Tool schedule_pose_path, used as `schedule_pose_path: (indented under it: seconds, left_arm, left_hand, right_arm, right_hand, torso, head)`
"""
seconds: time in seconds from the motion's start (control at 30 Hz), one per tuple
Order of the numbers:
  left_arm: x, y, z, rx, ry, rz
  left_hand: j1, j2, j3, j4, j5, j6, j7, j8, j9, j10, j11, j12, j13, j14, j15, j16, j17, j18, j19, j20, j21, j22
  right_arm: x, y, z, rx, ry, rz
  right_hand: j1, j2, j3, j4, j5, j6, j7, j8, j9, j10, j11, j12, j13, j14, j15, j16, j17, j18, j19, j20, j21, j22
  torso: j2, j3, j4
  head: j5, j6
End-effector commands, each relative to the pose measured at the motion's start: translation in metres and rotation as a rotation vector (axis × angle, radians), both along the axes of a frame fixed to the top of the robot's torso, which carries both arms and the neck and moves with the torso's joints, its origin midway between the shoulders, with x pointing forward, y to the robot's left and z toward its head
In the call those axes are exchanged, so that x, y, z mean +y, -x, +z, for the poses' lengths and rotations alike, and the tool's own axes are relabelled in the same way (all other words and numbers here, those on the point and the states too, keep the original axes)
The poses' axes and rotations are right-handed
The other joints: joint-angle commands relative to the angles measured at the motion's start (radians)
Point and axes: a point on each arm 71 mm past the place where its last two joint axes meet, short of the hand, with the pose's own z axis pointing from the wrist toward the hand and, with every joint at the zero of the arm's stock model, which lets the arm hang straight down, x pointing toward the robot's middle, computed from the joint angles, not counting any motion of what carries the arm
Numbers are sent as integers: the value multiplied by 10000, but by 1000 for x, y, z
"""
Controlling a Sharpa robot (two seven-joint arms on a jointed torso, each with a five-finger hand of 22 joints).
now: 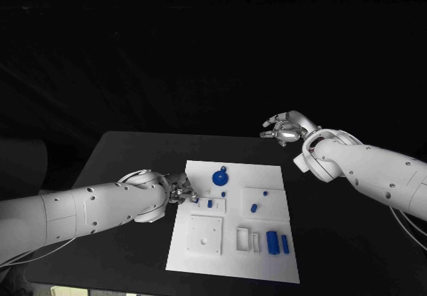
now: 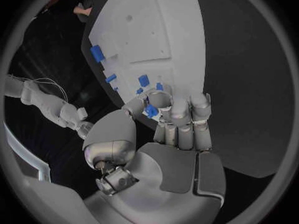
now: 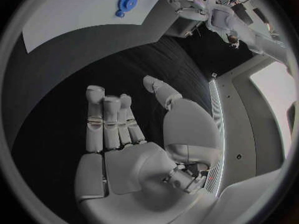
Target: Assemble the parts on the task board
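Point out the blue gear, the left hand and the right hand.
blue gear (image 1: pixel 219 179): head view, centre of the round face.
left hand (image 1: pixel 181 190): head view, middle of the hand at the board's left edge.
right hand (image 1: pixel 286 129): head view, middle of the raised hand.

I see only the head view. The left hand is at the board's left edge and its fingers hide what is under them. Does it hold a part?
Observer: Yes. The left wrist view shows the left hand pinching a small blue part at its fingertips.
Operator: Does the right hand hold anything?
Observer: No. The right wrist view shows its fingers apart, with nothing in them, above the black table.
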Motion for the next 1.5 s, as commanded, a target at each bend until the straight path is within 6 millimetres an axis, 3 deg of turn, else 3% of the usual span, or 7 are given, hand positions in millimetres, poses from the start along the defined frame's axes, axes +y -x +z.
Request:
schedule_pose_path:
  seconds: [0.03,1.5]
  left_arm:
    - [-3,1,-1,-253,-25,-9]
    - [-9,3,-11,231,-454,-253]
  left_hand:
    - [-4,111,67,-16,67,1674,-627,53,5,5,-95,42,16,204,-233,72,13,300,70,-861,53,12]
    - [-80,140,95,-14,35,1694,-639,71,-6,0,-108,125,43,221,-257,123,16,311,93,-877,103,34]
  right_arm:
    - [1,1,0,-5,70,108]
    - [3,1,-1,33,72,156]
  right_hand:
    - [-19,39,13,-62,60,23,66,0,-14,11,-57,49,-10,68,-20,35,-12,834,-22,-50,68,181]
    - [-28,41,10,-57,101,27,66,4,-15,8,-58,72,-43,70,-20,41,-19,833,-16,-51,68,181]
  torso:
    - [7,1,-1]
    - [5,7,-3]
  head:
    - [-9,-7]
    - [-77,-68]
